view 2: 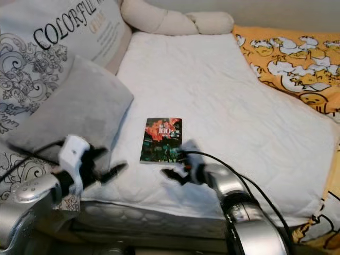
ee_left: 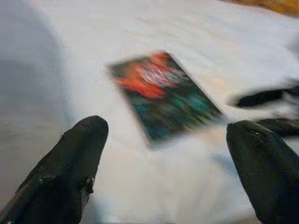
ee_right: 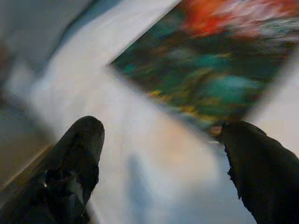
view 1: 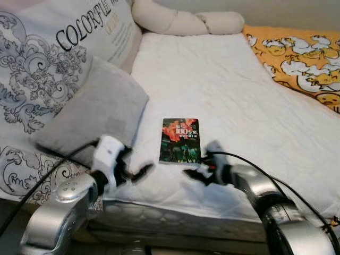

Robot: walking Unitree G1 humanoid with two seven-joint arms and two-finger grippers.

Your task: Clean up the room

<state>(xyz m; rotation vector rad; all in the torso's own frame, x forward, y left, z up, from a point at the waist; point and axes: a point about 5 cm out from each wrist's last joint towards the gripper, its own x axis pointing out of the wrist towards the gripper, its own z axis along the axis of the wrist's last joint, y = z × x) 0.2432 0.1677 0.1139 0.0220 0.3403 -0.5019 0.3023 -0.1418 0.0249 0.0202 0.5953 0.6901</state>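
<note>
A small book (view 1: 180, 141) with a red and green cover lies flat on the white mattress (view 1: 223, 90), near its front edge. My left gripper (view 1: 135, 173) hovers open just left of the book, fingers pointing toward it. My right gripper (view 1: 195, 173) is open too, right at the book's near right corner. In the left wrist view the book (ee_left: 163, 95) lies ahead of the spread fingers (ee_left: 70, 163). The right wrist view shows the book (ee_right: 210, 65) close, with one fingertip (ee_right: 257, 163) by its edge.
A grey cushion (view 1: 95, 109) leans on a large printed pillow (view 1: 48, 64) at the left. A cream bolster (view 1: 180, 21) lies at the head of the bed. A yellow patterned blanket (view 1: 303, 58) covers the far right. Black cables trail from both arms.
</note>
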